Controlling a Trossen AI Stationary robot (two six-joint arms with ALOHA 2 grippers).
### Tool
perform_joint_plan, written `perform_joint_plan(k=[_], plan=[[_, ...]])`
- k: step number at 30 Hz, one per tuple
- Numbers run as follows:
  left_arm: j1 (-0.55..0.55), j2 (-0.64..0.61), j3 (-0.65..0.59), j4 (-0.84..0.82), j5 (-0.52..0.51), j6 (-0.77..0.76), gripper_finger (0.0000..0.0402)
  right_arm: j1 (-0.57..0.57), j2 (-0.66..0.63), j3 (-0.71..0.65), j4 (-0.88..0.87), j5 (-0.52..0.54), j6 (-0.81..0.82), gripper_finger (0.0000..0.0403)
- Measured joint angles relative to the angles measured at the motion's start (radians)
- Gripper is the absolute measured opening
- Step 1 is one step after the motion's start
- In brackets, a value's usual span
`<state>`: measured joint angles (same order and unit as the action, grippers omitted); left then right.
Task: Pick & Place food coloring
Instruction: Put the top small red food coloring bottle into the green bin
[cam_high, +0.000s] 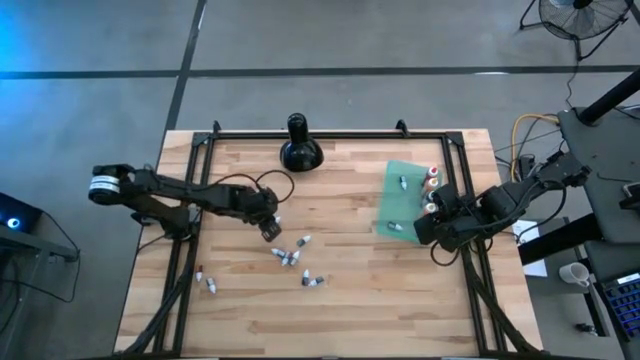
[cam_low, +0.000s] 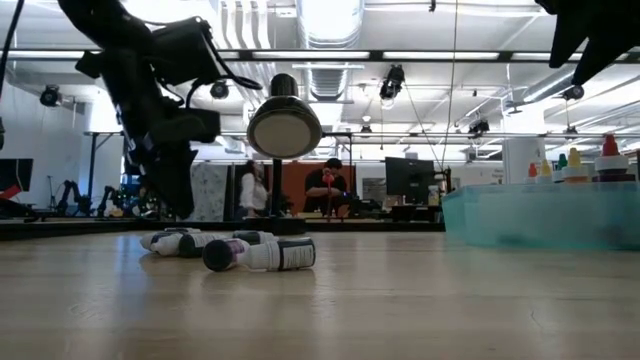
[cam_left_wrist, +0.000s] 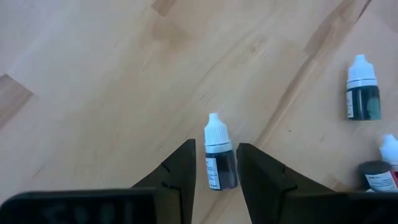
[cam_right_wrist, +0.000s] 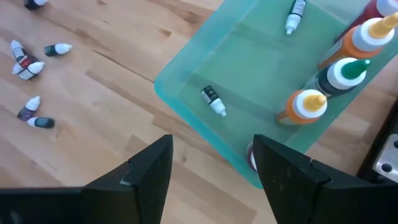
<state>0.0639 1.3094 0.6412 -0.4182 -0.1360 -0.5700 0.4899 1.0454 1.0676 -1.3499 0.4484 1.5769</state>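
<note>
On the left half of the table (cam_high: 340, 310), my left gripper (cam_left_wrist: 216, 165) has a small white-capped vial (cam_left_wrist: 219, 158) between its fingers; the fingers flank it closely, yet I cannot tell whether they clamp it or merely straddle it; I judge this the grasp step. Just beyond lie more loose vials (cam_high: 290, 256), with 2 others (cam_high: 208, 281) near the left edge. Further right, the teal tray (cam_right_wrist: 186, 93) holds 2 vials lying down and several upright dropper bottles (cam_right_wrist: 339, 59). My right gripper (cam_right_wrist: 211, 168) hovers at the tray's near edge, jaws apart and empty. Next, I must secure the vial, lift, and carry it to the tray.
</note>
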Motion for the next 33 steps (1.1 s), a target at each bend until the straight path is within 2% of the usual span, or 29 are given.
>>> perform_joint_plan(k=[6, 12, 21, 29, 33], plan=[[0.0, 0.015, -0.003, -0.002, 0.001, -0.033, 0.009, 0.0, 0.0, -0.009, -0.001, 0.004, -0.005, 0.0214], [0.0, 0.085, -0.003, 0.008, 0.044, -0.06, 0.009, 0.0, 0.0, -0.031, 0.0, 0.004, 0.006, 0.0214], [-0.002, 0.135, -0.002, 0.027, 0.028, -0.054, 0.0089, 0.0, 0.0, -0.044, 0.003, 0.0, 0.018, 0.0215], [0.0, 0.141, 0.024, 0.087, 0.027, -0.007, 0.0043, 0.0, 0.0, -0.044, 0.003, 0.0, 0.018, 0.0215], [0.0, 0.14, 0.063, 0.16, 0.063, 0.031, 0.0037, 0.001, 0.0, -0.044, 0.003, 0.0, 0.021, 0.0215]])
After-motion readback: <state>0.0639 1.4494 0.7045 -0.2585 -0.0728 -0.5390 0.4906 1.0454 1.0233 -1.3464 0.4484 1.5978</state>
